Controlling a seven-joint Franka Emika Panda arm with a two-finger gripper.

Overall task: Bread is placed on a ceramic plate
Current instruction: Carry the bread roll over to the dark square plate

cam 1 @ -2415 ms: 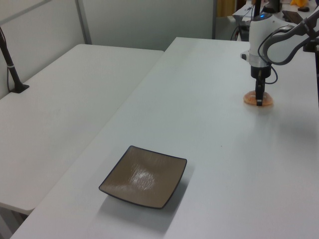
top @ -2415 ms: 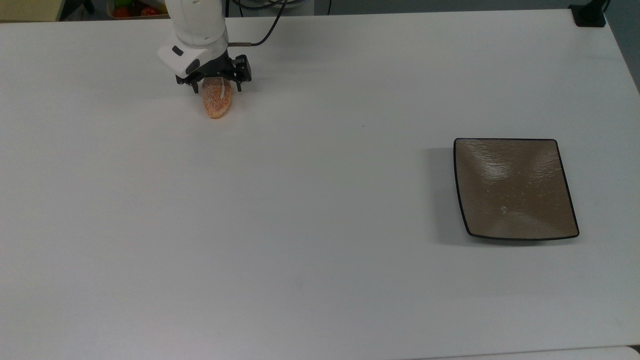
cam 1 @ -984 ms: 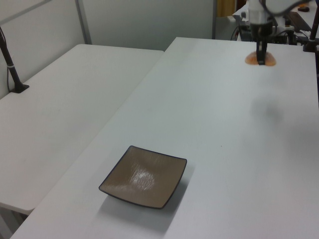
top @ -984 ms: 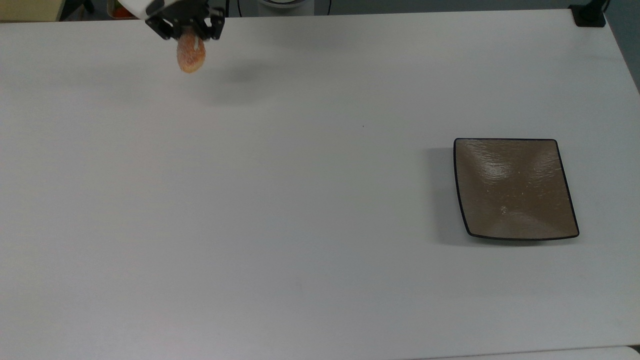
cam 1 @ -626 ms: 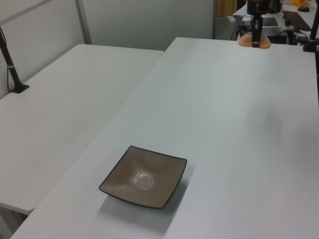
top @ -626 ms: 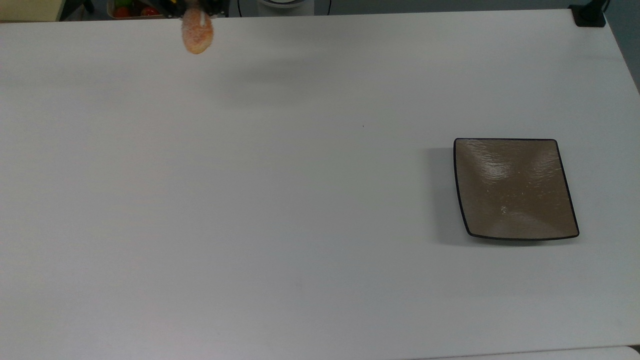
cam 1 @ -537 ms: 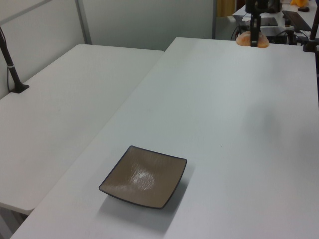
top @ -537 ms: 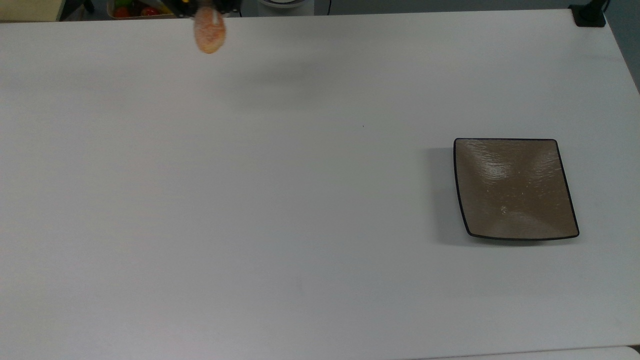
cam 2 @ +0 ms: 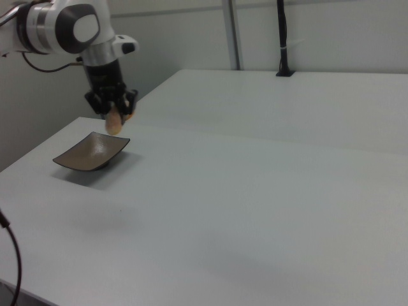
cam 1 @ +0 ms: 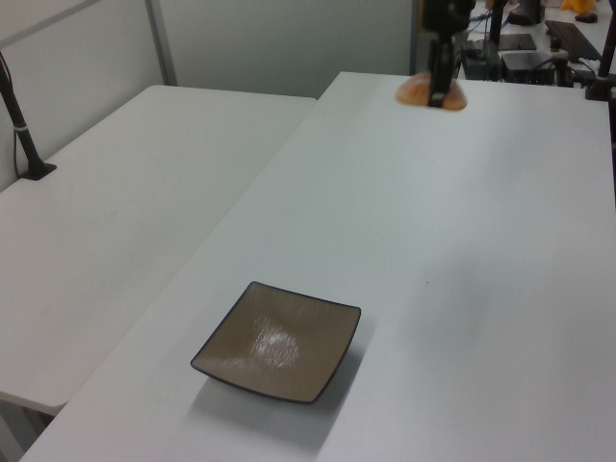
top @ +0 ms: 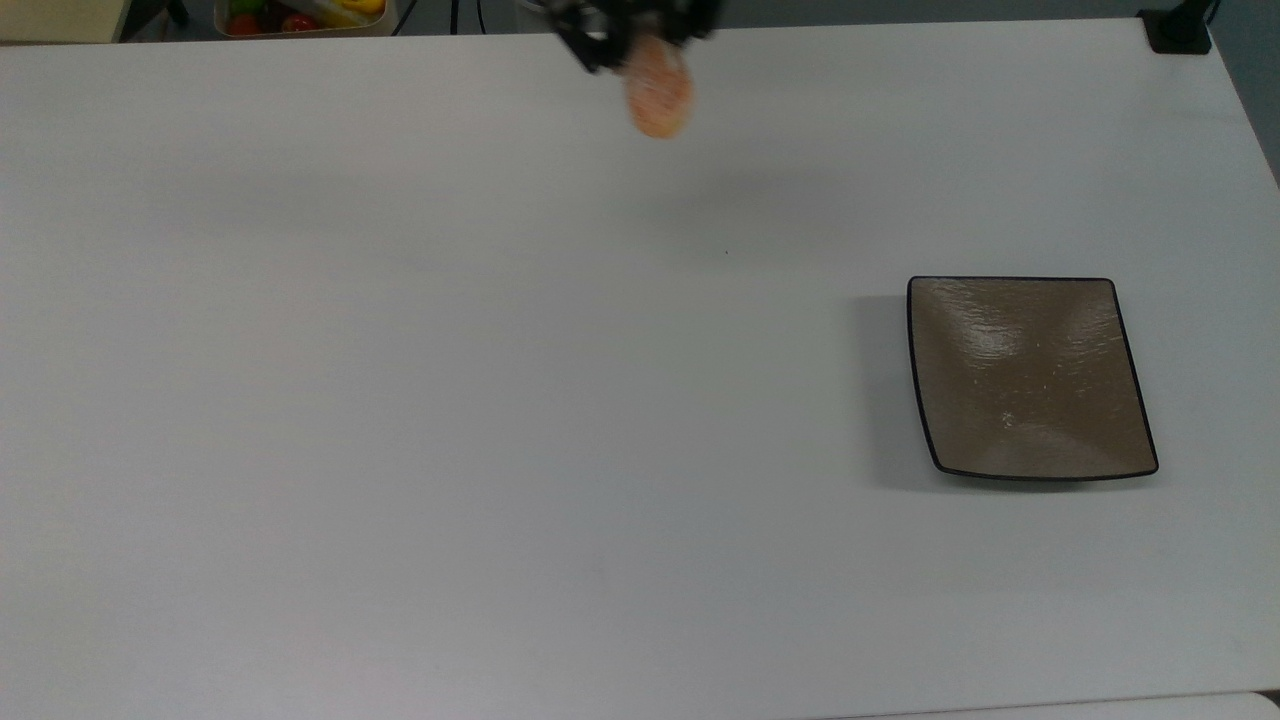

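My gripper [top: 640,40] clamps the bread [top: 659,95] aloft; the ceramic plate [top: 1030,378], toward four o'clock, awaits delivery.

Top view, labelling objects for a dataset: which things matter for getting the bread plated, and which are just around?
In play:
bread, held aloft
gripper, shut on it
ceramic plate, bare

Just around:
fruit tray beyond the table
black post clamp at the corner

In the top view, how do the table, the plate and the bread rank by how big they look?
1. Table, by far the largest.
2. Plate.
3. Bread, smallest, even though the gripper holds it raised, nearer the camera.
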